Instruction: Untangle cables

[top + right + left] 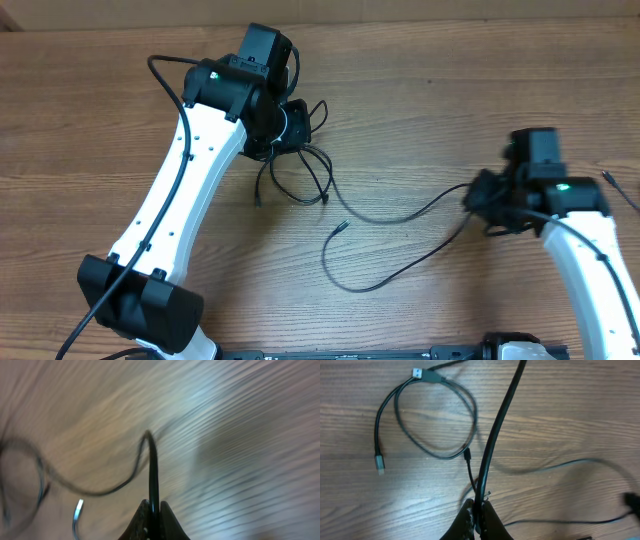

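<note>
A loose tangle of thin black cables (300, 172) lies on the wooden table just below my left gripper (288, 128). In the left wrist view that gripper (479, 515) is shut on one black cable (495, 435) running up and away. Beside it lies a looped cable (435, 450) with a USB plug (422, 374). One long cable (400, 215) stretches from a small plug at the table's middle to my right gripper (480, 205). In the blurred right wrist view this gripper (152, 507) is shut on a black cable (152, 470).
A second strand (400, 270) curves in a wide loop above the long cable. The arms' own thicker black cables run along the white left arm (180, 190) and the right arm (590, 260). A silver plug tip (77, 509) lies left of the right fingers.
</note>
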Controlling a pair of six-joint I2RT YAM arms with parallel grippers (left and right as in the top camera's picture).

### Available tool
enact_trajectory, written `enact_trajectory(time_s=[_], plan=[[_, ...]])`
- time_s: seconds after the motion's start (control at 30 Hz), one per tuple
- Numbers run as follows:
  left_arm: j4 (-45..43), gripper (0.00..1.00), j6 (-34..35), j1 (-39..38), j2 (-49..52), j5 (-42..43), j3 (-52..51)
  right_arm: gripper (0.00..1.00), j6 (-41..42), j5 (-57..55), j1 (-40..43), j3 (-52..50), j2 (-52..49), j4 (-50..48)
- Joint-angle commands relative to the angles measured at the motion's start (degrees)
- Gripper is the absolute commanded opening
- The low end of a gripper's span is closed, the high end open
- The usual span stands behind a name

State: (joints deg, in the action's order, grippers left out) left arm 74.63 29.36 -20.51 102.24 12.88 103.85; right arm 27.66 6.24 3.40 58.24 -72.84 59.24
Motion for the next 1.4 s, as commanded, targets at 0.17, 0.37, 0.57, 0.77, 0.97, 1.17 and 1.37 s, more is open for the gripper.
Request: enact_trajectory(time_s=[0.17, 0.37, 0.57, 0.77, 0.97, 1.17, 1.37], plan=[[0.7, 0.04, -1.5, 0.3, 2.0, -0.3, -0.3, 0.04, -7.7, 4.5, 15.2, 29.8, 0.4, 5.1], [-1.0, 0.05, 5.1, 0.2, 3.3, -1.3, -0.3, 0.04, -10.6, 17.5, 15.8, 43.2, 1.6, 8.9], [-0.3, 0.07, 8.5, 0.1, 5.9, -1.6, -0.4, 0.04, -12.9, 20.9, 11.7, 43.0, 2.4, 16.3], [2.1, 0.12, 8.6, 0.0, 9.4, -3.0, -0.4, 0.04, -16.2, 23.1, 3.9, 43.0, 2.4, 18.7], [3.1, 0.19, 8.6, -0.2, 13.7, -3.0, -0.4, 0.04, -21.7, 21.2, -2.1, 43.0, 1.6, 18.0], [3.1, 0.45, 8.6, -0.2, 17.2, -3.0, -0.4, 0.04, -21.7, 17.6, -2.3, 43.0, -1.1, 17.6], [4.5, 0.59, 8.5, -0.2, 19.0, -2.8, -0.4, 0.04, -21.7, 17.8, -2.3, 43.0, -3.6, 17.9]])
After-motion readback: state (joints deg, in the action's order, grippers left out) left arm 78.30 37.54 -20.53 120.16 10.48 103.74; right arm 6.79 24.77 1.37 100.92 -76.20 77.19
